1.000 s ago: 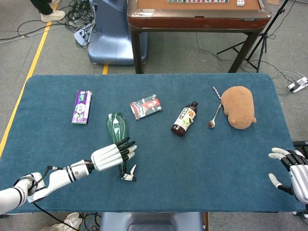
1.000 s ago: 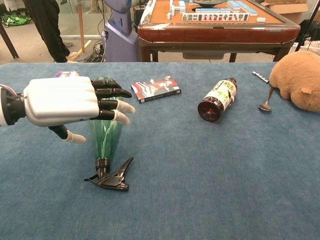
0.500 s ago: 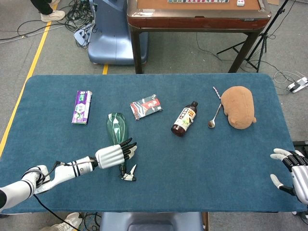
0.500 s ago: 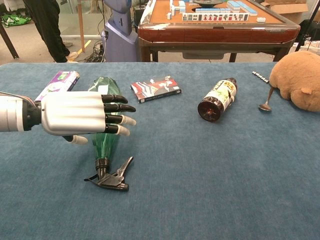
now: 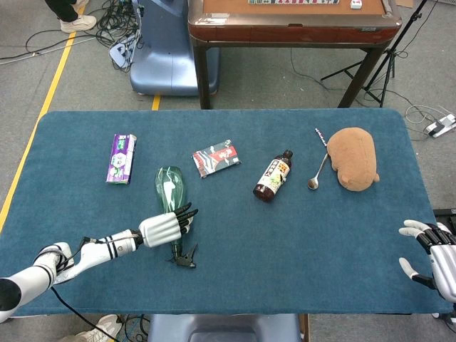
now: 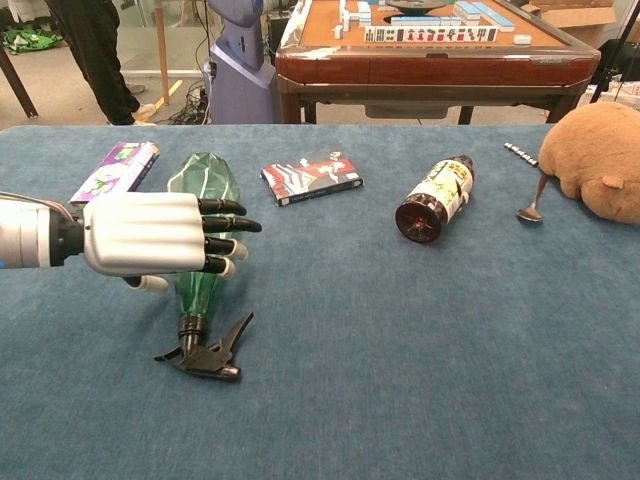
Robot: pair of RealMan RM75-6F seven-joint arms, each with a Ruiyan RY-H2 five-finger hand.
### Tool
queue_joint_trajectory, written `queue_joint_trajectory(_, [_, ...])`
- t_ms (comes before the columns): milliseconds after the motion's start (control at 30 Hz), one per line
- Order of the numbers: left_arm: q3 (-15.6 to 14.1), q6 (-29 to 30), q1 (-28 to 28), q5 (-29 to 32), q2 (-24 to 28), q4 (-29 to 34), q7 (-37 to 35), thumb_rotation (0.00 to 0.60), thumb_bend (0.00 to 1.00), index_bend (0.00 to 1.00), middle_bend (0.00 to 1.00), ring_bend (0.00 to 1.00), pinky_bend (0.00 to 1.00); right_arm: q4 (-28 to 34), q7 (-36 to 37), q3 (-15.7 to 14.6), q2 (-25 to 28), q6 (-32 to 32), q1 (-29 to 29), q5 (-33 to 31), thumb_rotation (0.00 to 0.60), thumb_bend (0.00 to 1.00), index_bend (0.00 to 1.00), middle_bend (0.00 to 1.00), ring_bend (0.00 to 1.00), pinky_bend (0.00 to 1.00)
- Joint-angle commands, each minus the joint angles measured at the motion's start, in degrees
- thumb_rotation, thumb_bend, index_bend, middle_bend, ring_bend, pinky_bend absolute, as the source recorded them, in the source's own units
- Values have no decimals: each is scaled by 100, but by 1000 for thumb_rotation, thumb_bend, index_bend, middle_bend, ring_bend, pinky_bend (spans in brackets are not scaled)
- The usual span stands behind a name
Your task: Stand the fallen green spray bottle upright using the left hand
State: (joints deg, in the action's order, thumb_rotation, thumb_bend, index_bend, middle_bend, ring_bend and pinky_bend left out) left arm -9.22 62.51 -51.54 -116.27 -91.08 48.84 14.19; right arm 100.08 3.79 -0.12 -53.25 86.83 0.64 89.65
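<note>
Now the blue table (image 5: pixel 299 235) carries the green spray bottle (image 5: pixel 171 191) lying on its side near the front left, and the bottle has shifted a little leftward since a moment ago, its black trigger head (image 6: pixel 205 352) swung left with it. Over its narrow lower body, the left hand (image 6: pixel 150 233) has come down lower, fingers (image 6: pixel 222 224) extended across the bottle and not clearly gripping it. At the right edge, the right hand (image 5: pixel 431 255) rests with fingers spread, holding nothing.
</note>
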Motion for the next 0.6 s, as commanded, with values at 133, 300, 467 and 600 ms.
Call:
queue_joint_trajectory(133, [-139, 332, 16, -43, -257, -427, -278, 600, 203, 480, 400, 165, 121, 32, -27, 2, 20, 26, 14, 3, 600, 276, 318, 248, 184, 295])
queue_joint_trajectory(300, [-23, 851, 164, 230, -228, -318, -954, 600, 203, 553, 480, 224, 165, 38, -20, -2, 38, 50, 36, -4, 600, 276, 318, 248, 184, 295])
queue_joint_trajectory(467, [326, 1103, 359, 913, 192, 778, -1902, 600, 204, 553, 480, 224, 166, 22, 4, 0, 32, 52, 31, 17, 600, 276, 318, 248, 184, 295])
queue_joint_trajectory(600, [633, 1054, 457, 1488, 618, 1802, -2384, 600, 204, 550, 480, 223, 167, 4, 32, -3, 24, 65, 34, 40, 600, 275, 318, 248, 184, 295])
